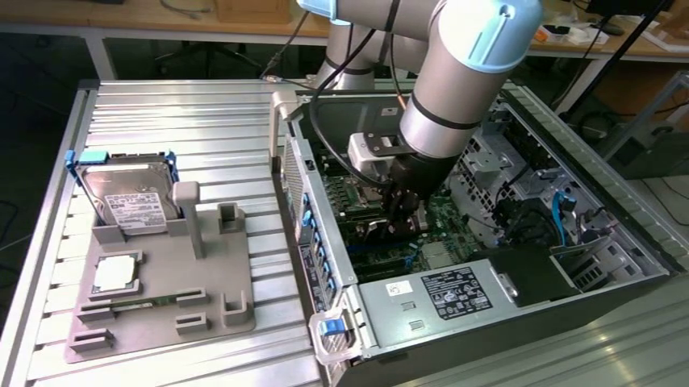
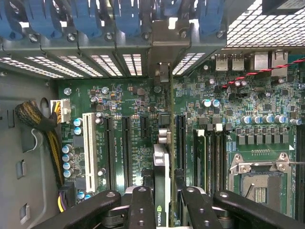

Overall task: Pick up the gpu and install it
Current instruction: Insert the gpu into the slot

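Down inside the computer case [image 1: 315, 211], on the exterior view's right, our claw [image 2: 163, 195] was closed on the gpu [image 2: 161, 164], and we held it up on its thin edge above the green board [image 2: 128, 98], most likely so that its long side ran along the black slots [image 2: 126, 143] toward the back wall [image 2: 95, 63].
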`<action>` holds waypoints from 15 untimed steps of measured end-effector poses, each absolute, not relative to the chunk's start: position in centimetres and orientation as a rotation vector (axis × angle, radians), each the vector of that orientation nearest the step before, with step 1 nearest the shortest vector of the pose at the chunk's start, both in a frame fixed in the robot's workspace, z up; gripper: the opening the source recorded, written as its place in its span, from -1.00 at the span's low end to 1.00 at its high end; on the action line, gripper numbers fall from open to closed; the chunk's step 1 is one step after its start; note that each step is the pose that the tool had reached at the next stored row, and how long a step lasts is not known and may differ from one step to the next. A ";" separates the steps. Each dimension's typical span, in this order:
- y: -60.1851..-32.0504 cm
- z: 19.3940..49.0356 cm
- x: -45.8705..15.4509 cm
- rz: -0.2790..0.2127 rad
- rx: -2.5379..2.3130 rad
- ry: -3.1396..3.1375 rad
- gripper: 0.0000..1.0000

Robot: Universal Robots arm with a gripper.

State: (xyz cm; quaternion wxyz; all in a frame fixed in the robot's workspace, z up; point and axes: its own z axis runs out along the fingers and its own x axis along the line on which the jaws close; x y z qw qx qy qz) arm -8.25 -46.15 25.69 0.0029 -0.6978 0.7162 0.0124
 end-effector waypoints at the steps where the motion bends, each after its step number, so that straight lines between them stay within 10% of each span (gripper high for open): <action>1: -46.1 25.7 -8.3 0.039 -2.188 2.246 -0.47; 15: -46.6 25.9 -8.3 0.041 -2.187 2.245 -0.47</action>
